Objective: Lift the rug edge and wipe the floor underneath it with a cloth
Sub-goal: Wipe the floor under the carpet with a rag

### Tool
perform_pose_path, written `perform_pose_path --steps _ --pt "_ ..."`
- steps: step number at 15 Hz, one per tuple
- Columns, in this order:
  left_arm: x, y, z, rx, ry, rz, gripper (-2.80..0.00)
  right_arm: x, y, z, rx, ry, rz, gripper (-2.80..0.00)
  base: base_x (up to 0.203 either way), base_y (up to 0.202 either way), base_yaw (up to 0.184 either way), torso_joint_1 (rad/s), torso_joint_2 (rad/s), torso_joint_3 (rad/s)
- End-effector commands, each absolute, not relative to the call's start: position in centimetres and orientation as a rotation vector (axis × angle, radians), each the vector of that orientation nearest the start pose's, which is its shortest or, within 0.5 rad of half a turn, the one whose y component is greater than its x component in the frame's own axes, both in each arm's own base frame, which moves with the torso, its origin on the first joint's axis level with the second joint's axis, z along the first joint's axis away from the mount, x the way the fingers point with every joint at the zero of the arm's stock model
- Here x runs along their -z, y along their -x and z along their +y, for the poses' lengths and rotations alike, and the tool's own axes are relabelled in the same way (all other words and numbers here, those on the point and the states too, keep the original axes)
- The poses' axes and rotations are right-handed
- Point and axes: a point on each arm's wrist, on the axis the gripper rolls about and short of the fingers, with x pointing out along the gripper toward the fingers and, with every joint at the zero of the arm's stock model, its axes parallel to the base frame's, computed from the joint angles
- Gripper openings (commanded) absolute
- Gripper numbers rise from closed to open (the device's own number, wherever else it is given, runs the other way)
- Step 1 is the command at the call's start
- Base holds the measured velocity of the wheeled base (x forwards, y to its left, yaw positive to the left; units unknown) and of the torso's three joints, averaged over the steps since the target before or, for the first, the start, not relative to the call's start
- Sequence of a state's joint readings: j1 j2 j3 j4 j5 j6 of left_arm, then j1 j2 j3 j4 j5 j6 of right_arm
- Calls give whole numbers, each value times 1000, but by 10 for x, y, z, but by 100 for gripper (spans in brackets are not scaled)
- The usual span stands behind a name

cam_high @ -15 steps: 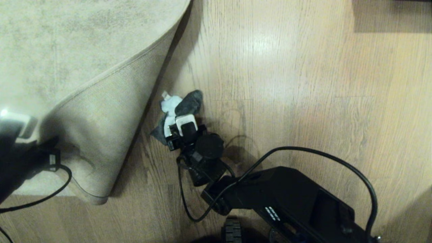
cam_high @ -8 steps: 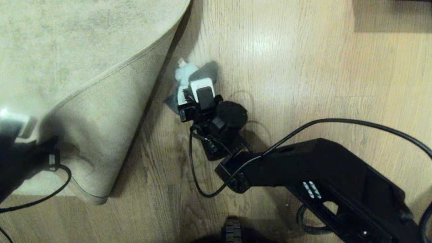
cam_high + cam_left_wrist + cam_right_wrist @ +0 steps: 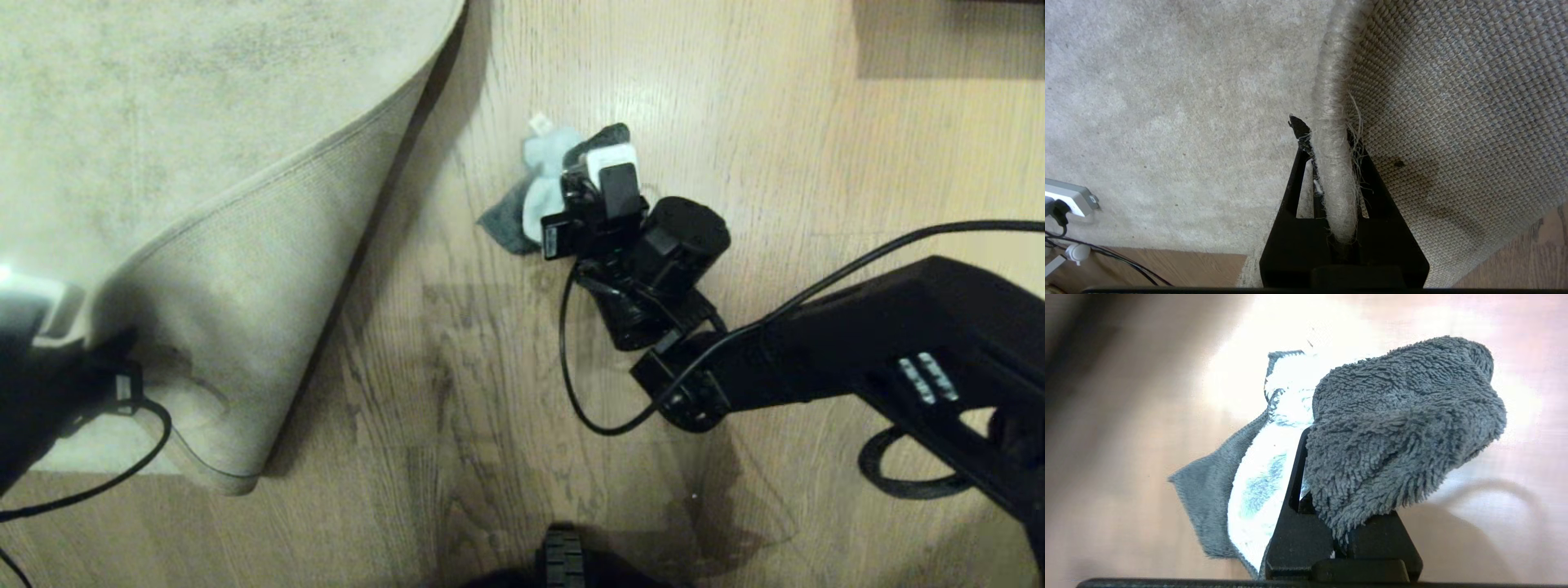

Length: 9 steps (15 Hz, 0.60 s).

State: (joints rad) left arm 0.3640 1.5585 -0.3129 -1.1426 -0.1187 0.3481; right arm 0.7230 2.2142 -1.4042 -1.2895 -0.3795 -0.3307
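The right gripper (image 3: 571, 184) was clamped on the cloth (image 3: 535, 192), its jaws pinched into the dark grey and pale blue folds (image 3: 1396, 428) and pressing the rag down on the floor (image 3: 735, 122), well clear of the folded rug and out on bare planks. The left gripper (image 3: 1327, 163) was closed on the rug edge (image 3: 1331, 122), holding that bound border up so the tan woven backing (image 3: 245, 269) faced upward. A white power strip (image 3: 1067, 196) with black cables lay on the rug's pile beyond it.
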Motion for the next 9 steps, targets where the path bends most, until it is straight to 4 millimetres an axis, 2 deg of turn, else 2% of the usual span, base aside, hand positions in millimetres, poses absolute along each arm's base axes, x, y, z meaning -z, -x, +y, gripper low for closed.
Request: perform_pose_path --steps 1,4,9 --pt "-147 -210 77 -222 -323 143 -280 -234 -326 242 -208 79 -463 -280 0 0 0 0 0 0" --pt "-147 -211 77 -222 -323 141 -280 -231 -303 195 -168 71 -400 -280 0 0 0 0 0 0" --pt "-147 -212 72 -199 -328 136 -280 -228 -243 113 -67 46 -331 -280 0 0 0 0 0 0"
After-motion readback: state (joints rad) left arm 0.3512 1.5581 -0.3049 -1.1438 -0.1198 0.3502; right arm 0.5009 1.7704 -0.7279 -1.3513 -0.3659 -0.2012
